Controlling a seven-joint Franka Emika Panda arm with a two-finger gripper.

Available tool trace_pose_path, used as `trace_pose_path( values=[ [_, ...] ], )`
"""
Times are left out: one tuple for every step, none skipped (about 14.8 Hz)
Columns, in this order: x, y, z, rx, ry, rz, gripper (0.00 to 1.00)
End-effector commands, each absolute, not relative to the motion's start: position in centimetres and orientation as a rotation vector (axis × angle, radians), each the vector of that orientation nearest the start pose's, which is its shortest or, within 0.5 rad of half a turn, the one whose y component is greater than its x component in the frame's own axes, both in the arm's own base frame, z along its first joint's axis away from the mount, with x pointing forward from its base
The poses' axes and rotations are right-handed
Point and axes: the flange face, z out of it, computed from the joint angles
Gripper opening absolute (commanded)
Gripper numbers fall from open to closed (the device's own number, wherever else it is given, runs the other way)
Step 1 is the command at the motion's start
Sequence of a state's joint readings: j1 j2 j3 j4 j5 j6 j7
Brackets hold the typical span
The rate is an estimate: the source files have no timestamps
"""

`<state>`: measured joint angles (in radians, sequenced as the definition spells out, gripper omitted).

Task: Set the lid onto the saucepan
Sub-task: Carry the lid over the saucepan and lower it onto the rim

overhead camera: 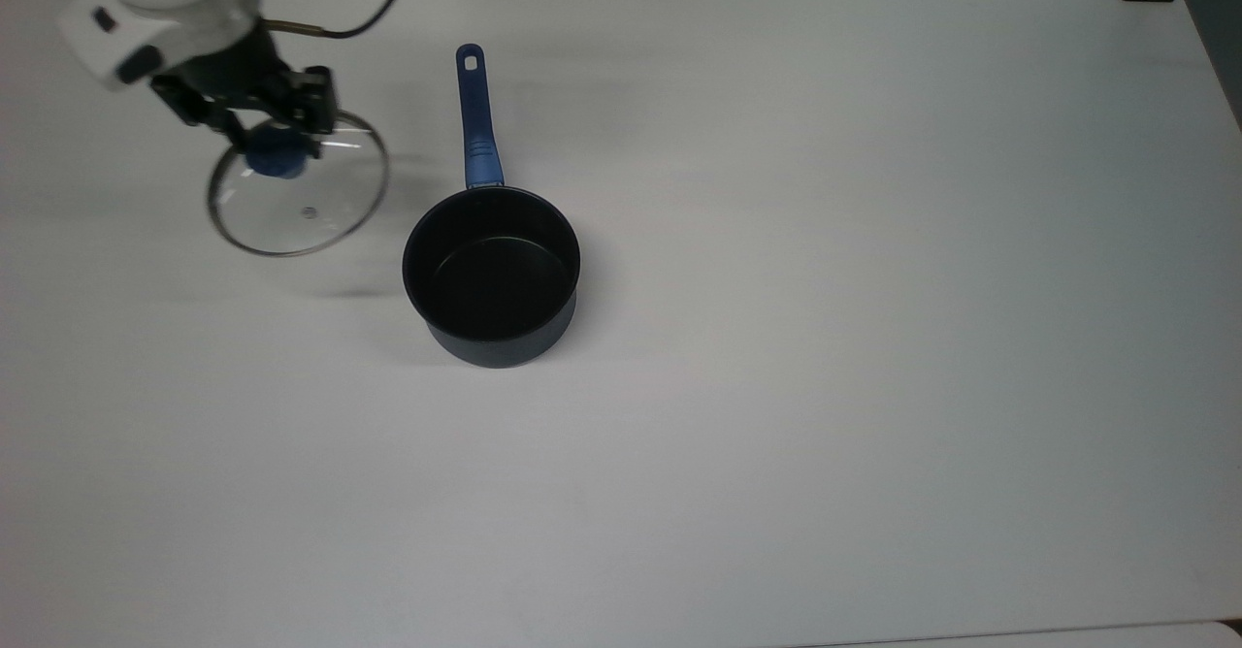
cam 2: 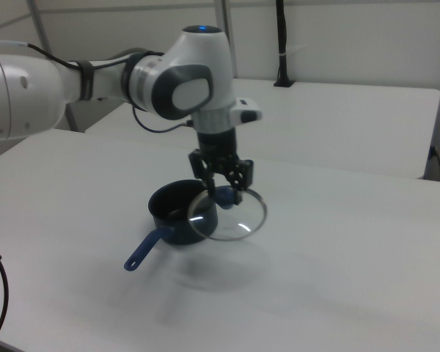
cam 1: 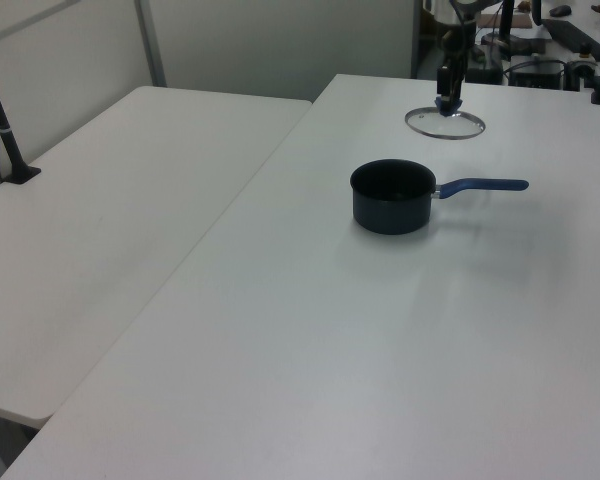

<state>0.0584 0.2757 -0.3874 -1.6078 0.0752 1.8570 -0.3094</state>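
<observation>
Gripping the lid's (overhead camera: 298, 187) knob, jaws clamped, the gripper (overhead camera: 275, 148) hangs at the pan's (overhead camera: 492, 275) ten o'clock in the top view; the right view shows lid (cam 2: 227, 214) airborne above worktop (cam 2: 337, 249).

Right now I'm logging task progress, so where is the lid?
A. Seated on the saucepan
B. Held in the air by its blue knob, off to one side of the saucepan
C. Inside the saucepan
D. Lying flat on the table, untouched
B: the end effector grips the blue knob of the lid, which hangs above the table, at the top view's left of the open saucepan.
</observation>
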Motion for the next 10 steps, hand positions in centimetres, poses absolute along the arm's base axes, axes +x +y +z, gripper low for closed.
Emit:
trace_pose_path(
  values=[
    [62.4,-13.0,48.2,-3.167,0.029,0.077,0.38],
    [62.9,-11.3,48.0,-3.171,0.018,0.082,0.38],
    [63.2,-10.0,47.5,-3.173,0.013,0.093,0.38],
    [63.4,-9.0,47.1,-3.177,0.012,0.102,0.38],
    [63.6,-7.6,47.0,-3.180,0.009,0.104,0.38],
    [63.9,-6.4,47.0,-3.183,0.011,0.098,0.38],
    [64.2,-4.8,46.5,-3.188,0.003,0.105,0.38],
    [64.4,-3.7,46.3,-3.193,-0.008,0.111,0.38],
    [64.7,-2.1,46.0,-3.201,-0.017,0.109,0.38],
    [64.9,-1.7,45.3,-3.209,-0.006,0.123,0.38]
  ],
)
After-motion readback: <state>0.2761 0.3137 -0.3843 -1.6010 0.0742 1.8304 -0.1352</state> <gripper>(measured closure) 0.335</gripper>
